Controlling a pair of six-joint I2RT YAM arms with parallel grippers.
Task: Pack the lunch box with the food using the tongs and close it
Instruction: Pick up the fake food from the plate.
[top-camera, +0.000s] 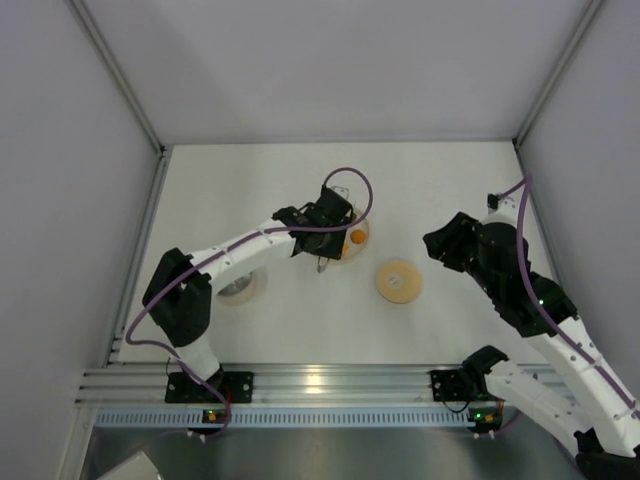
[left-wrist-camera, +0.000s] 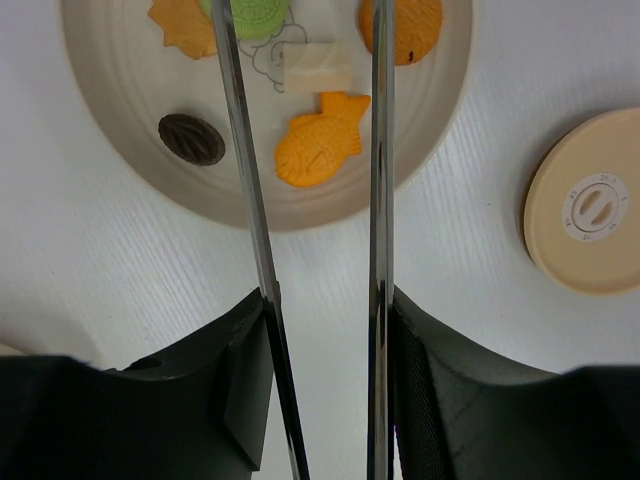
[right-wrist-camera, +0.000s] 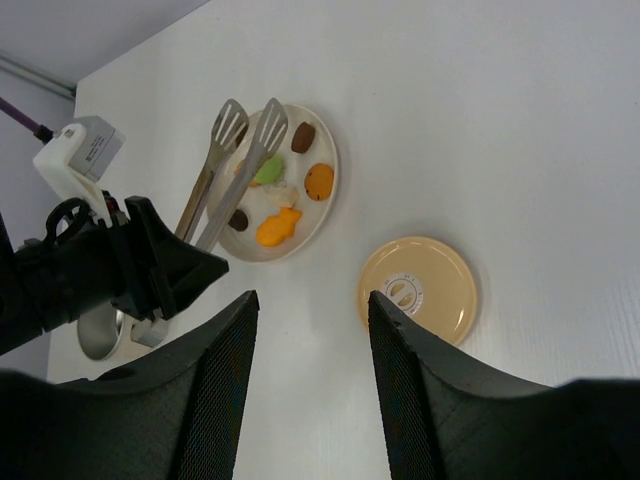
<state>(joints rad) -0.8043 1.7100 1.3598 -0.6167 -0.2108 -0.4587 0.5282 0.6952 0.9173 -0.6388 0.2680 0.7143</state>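
My left gripper (left-wrist-camera: 325, 300) is part open around the tongs (left-wrist-camera: 380, 150), one finger pressing each silvery arm. The arms reach out over the cream plate (left-wrist-camera: 120, 150). The food lies on the plate: an orange fish (left-wrist-camera: 320, 150), a brown oval (left-wrist-camera: 190, 138), a white piece (left-wrist-camera: 318, 72), a green piece (left-wrist-camera: 255, 15) and orange pieces. In the right wrist view the tongs' heads (right-wrist-camera: 245, 125) hover over the green piece and hold nothing. The tan lid (top-camera: 399, 281) lies flat to the right of the plate. The steel lunch box (top-camera: 240, 288) stands open under the left arm. My right gripper (right-wrist-camera: 312, 305) is open and empty, above the table near the lid (right-wrist-camera: 418, 288).
The left arm (top-camera: 240, 245) stretches from the near left across the lunch box to the plate (top-camera: 360, 250). Grey walls enclose the table on three sides. An aluminium rail (top-camera: 320, 385) runs along the near edge.
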